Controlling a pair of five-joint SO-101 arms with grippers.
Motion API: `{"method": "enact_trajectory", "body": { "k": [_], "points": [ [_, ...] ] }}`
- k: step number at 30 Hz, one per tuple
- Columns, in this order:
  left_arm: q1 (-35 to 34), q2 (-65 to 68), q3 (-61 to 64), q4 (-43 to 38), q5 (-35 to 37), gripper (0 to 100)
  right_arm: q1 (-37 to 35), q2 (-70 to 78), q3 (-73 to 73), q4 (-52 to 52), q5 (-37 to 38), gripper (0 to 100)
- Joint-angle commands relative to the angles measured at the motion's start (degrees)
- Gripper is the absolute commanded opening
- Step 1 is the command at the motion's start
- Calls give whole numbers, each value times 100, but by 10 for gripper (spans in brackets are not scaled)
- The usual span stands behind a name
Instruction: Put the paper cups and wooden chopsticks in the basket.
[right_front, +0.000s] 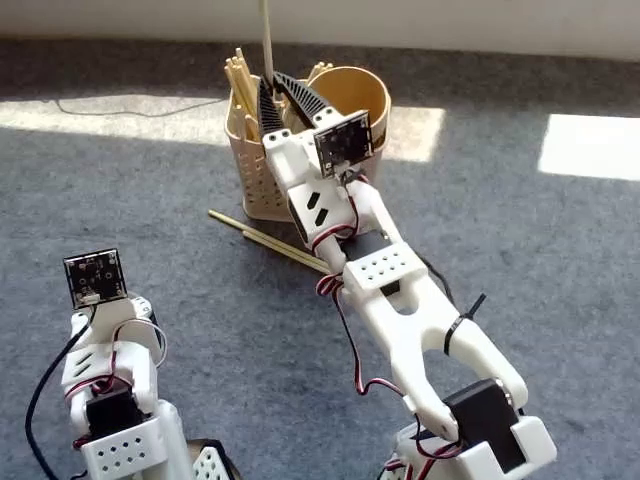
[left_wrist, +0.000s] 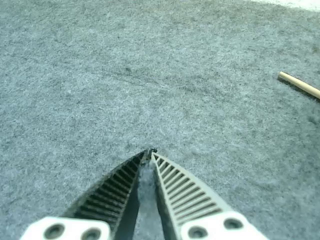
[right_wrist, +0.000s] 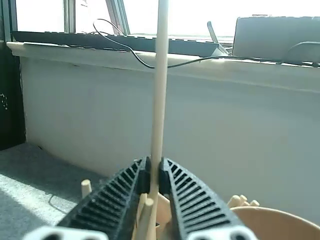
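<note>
Pinching a chopstick (right_wrist: 161, 90) upright over the basket (right_front: 262, 190), the right gripper (right_wrist: 155, 167) had to lower it deeper before letting go; the left gripper (left_wrist: 151, 153) was pressed together.

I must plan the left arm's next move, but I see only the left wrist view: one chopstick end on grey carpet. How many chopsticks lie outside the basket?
Observer: Two loose chopsticks lie side by side on the carpet, close beside the basket.
Operator: Is the right arm free to take them?
Observer: No. The right pincer is shut on a held chopstick, upright above the basket.
Operator: And the paper cups?
Observer: One paper cup stands at the basket's far end. The arm hides whether it is inside.
</note>
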Motion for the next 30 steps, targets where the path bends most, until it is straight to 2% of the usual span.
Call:
{"method": "enact_trajectory", "body": {
  "k": [1, 8, 19, 30],
  "points": [
    [-31, -40, 110, -114, -44, 11, -110, -92, 163, -40, -9, 146],
    [-31, -40, 110, -114, -44, 11, -127, -303, 154, 127, -9, 143],
    [-31, -40, 110, -114, -44, 11, -681, -1956, -752, 3319, -35, 124],
    [-31, -40, 110, -114, -44, 11, -919, -2176, -2571, 6712, -44, 124]
  ]
}}
